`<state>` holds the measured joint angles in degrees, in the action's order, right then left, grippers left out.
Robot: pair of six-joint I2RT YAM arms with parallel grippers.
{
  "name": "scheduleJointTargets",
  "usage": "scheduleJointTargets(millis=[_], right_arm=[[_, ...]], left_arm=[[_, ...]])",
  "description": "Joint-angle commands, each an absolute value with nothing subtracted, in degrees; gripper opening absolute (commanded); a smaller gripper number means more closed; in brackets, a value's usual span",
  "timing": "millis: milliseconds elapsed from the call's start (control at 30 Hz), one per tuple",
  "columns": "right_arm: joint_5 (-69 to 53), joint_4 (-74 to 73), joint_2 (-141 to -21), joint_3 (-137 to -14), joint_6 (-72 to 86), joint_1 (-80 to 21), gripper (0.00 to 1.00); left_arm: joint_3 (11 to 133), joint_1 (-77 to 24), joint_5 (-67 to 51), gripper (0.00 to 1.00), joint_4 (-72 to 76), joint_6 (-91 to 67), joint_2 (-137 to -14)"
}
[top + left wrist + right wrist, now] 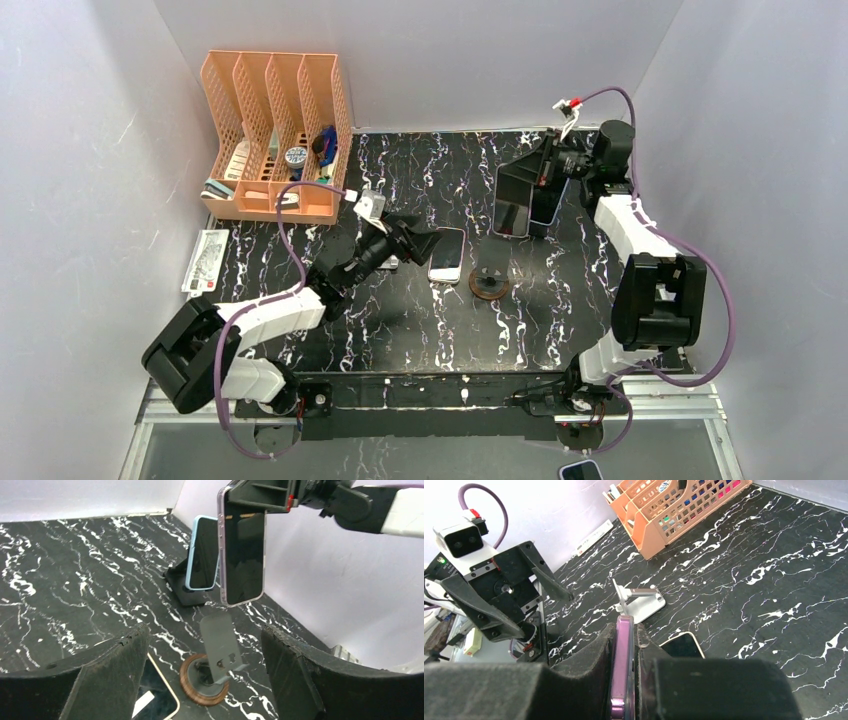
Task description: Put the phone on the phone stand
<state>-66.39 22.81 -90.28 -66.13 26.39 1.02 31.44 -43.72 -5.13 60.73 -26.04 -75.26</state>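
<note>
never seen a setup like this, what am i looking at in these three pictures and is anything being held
Two robot arms are bolted at a black marble table. One picture looks down from above; the other two come from cameras on each wrist. The right pincer is shut on a purple phone, held upright in the air. The left pincer is open and holds nothing. On the table: a round-based phone stand with nothing on it, a blue phone propped on a black stand, a phone lying flat, a silver stand and an orange file rack.
</note>
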Motion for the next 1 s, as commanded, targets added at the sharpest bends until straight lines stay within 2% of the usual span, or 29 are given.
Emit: scheduleJointTargets(millis=[0, 67, 233, 433, 967], right_arm=[[-66.9, 23.7, -90.6, -67.0, 23.8, 0.2, 0.01], [-66.6, 25.2, -90.7, -65.0, 24.0, 0.0, 0.01], [-66.2, 40.9, -91.0, -56.6, 31.9, 0.0, 0.01], [-66.6, 54.5, -94.1, -51.9, 38.8, -1.5, 0.01], [-67.2, 68.2, -97.1, -45.2, 44.8, -1.8, 0.01]], left_arm=[[31.6, -42.2, -5.3, 0.79, 55.9, -23.7, -72.9], [31.8, -41.8, -5.5, 0.79, 55.6, -23.9, -72.9], [32.1, -40.5, -6.6, 0.80, 54.2, -24.0, -72.5], [33.0, -39.4, -8.0, 0.80, 52.7, -24.0, -72.9], [33.4, -38.6, -9.8, 0.81, 52.5, -25.0, -74.8]])
